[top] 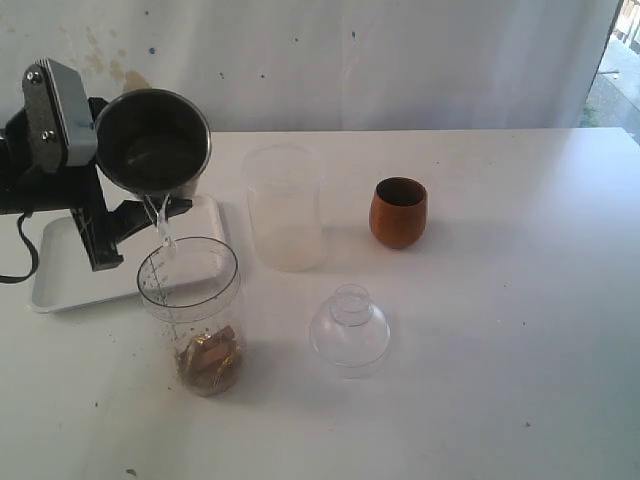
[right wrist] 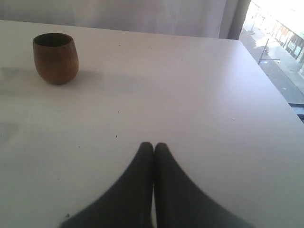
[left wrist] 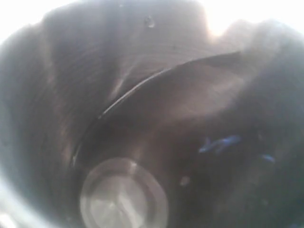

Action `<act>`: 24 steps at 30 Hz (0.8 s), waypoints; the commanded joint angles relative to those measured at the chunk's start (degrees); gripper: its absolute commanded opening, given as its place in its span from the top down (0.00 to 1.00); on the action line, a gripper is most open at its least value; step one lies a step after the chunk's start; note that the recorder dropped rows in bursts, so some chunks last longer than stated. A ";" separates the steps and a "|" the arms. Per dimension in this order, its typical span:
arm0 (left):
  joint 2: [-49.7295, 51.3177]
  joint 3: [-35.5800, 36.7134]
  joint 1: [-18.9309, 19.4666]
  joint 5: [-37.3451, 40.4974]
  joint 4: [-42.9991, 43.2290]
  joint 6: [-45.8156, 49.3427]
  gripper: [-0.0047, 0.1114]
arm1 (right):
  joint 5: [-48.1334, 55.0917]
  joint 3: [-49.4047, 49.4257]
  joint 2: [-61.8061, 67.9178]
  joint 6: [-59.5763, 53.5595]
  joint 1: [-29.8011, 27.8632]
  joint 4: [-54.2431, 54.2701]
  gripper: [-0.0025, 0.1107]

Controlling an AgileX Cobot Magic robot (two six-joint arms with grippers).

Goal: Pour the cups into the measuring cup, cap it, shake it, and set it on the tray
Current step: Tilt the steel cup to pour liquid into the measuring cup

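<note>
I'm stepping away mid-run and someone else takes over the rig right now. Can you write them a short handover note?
Left gripper: shut on the steel tumbler, tilted over the measuring cup, with a thin stream falling in.
Right gripper: shut, empty, low over the table.
The measuring cup stands in front of the tray, brownish contents at its bottom. The wooden cup is upright, right of it. The clear dome lid is on the table.
Done: first pour under way.
Left: pour wooden cup, cap, shake, set on tray.

one each: steel tumbler (top: 152,142), wooden cup (top: 398,213), measuring cup (top: 190,312), frosted cup (top: 285,210), lid (top: 349,331), tray (top: 62,272).
</note>
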 commanded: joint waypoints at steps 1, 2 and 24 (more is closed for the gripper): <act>-1.20 -0.73 0.06 -0.78 -2.04 4.13 0.96 | 0.07 0.30 -0.30 0.30 -0.27 -0.22 0.98; -1.20 -0.73 0.06 -0.63 -2.04 4.83 0.96 | 0.07 0.30 -0.30 0.30 -0.27 -0.22 0.98; -1.20 -0.73 0.06 3.08 -3.15 21.14 0.96 | 0.07 0.30 -0.30 0.30 -0.27 -0.22 0.98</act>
